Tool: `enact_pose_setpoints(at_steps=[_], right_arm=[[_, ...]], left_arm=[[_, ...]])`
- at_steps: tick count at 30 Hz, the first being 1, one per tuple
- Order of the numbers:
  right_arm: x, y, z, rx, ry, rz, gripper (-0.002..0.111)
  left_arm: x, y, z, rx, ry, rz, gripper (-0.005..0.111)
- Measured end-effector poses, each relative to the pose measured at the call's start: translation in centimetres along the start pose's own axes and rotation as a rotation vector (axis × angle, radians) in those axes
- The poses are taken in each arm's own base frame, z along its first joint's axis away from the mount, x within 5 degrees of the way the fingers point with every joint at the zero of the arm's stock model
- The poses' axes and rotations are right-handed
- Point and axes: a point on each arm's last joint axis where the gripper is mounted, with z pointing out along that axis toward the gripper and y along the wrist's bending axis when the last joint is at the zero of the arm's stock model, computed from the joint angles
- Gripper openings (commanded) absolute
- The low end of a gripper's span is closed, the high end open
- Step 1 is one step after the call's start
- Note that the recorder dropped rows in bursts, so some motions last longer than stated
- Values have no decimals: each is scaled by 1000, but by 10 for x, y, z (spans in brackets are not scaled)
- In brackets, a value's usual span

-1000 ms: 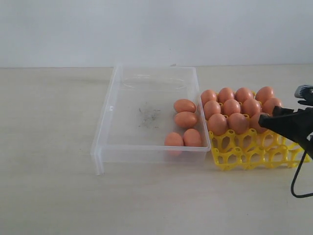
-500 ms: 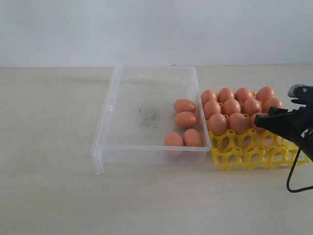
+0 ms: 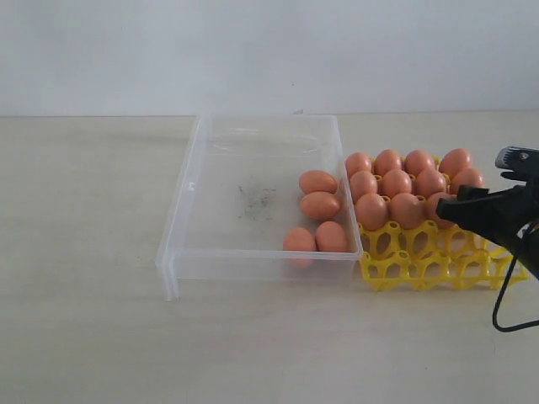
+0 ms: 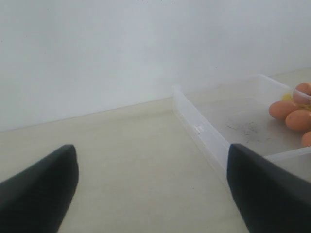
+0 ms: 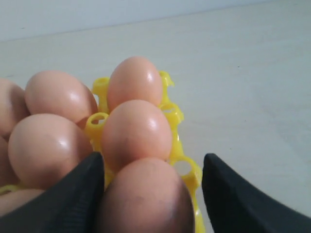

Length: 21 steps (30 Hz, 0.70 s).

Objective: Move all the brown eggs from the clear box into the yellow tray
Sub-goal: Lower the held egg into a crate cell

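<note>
- Left hand [image 4: 151, 162]: fingers wide apart, empty, short of the clear box [image 3: 189, 189] at centre frame.
- Four brown eggs [image 3: 320, 204] lie by the box's right wall, not yet moved.
- Yellow tray [image 3: 421, 268], right of the box on the bench [image 3: 84, 337]: upper rows filled, lower cups vacant.
- Right hand [image 5: 153, 162]: fingers apart, flanking a seated egg [image 5: 143, 199], with a gap on one side. Advise lifting straight up, clear of neighbouring eggs, before crossing to the box.
</note>
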Motion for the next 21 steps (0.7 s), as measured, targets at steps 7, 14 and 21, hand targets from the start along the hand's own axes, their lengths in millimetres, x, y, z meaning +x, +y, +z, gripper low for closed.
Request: enact_pose_setpoints(at_steps=[7,14,21], right_arm=[[-2,1,-1,-5,-6,-9,58],[-25,4,-8,-21,-86,-10,58],[-54,7,-22,-31,-170,-18,58]], left_arm=[[0,0,0,0,0,0,78],[0,0,0,0,0,0,78],[0,0,0,0,0,0,78]])
